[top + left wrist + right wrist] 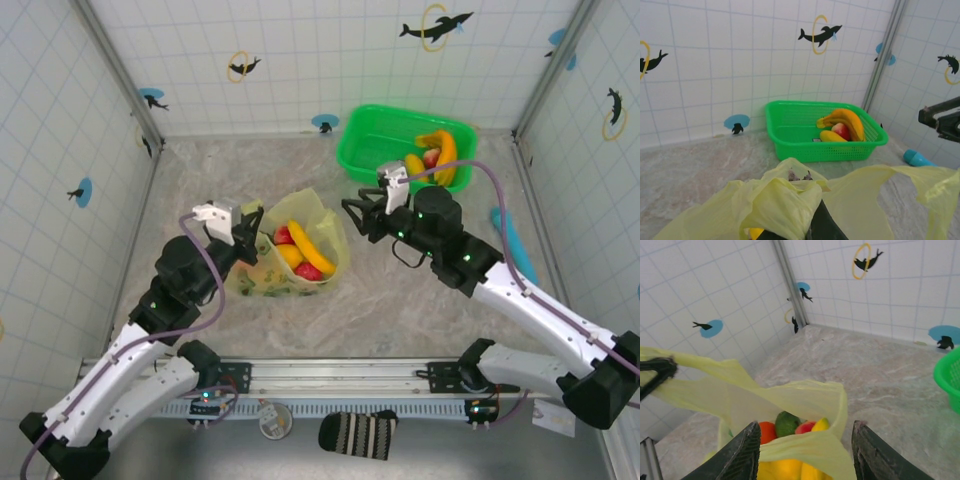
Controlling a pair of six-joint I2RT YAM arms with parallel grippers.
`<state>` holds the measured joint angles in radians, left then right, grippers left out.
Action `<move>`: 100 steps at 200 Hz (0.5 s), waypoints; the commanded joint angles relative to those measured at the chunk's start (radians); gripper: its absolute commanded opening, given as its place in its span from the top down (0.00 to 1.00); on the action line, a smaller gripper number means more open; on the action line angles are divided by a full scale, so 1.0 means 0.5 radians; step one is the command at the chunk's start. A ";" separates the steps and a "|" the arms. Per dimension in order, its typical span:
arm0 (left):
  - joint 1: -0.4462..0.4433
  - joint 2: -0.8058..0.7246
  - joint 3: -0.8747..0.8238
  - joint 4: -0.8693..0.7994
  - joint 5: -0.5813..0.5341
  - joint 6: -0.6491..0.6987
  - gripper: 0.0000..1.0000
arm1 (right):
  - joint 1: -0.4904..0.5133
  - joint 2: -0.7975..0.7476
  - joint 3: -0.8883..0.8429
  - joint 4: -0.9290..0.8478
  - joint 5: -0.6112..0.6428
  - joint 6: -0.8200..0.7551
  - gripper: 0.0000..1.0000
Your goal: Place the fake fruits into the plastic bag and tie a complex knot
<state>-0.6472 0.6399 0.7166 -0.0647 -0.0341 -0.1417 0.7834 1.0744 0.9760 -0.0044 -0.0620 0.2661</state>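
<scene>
Non-task items: green basket [385, 130], cyan cylinder [514, 246], striped cloth [358, 433]
The basket is set at the far right of the marbled desk [400, 300], near the tiled back wall; the cylinder is laid beside the right wall; the cloth is seen below the front rail.

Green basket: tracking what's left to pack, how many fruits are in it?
3: a banana, a red fruit tucked against it, and a yellow fruit at its left. More may hide underneath.
</scene>
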 commanded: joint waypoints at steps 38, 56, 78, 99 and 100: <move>-0.013 0.108 0.236 -0.294 0.140 -0.081 1.00 | 0.145 0.143 0.225 -0.007 -0.281 -0.286 0.50; -0.013 0.092 0.214 -0.328 0.147 -0.077 1.00 | 0.250 0.180 0.168 0.075 -0.330 -0.454 0.49; -0.013 0.070 0.218 -0.376 0.078 -0.043 1.00 | 0.416 0.186 0.003 0.372 -0.211 -0.781 0.47; -0.014 0.077 0.235 -0.378 0.051 -0.050 1.00 | 0.371 0.317 0.078 0.411 -0.247 -0.847 0.47; -0.015 0.080 0.237 -0.378 0.047 -0.050 1.00 | 0.368 0.327 0.089 0.406 -0.250 -0.851 0.47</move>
<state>-0.6472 0.6861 0.8085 -0.2295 0.0086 -0.1654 0.9836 1.1732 1.0035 0.0864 -0.1825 -0.0277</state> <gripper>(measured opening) 0.051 0.528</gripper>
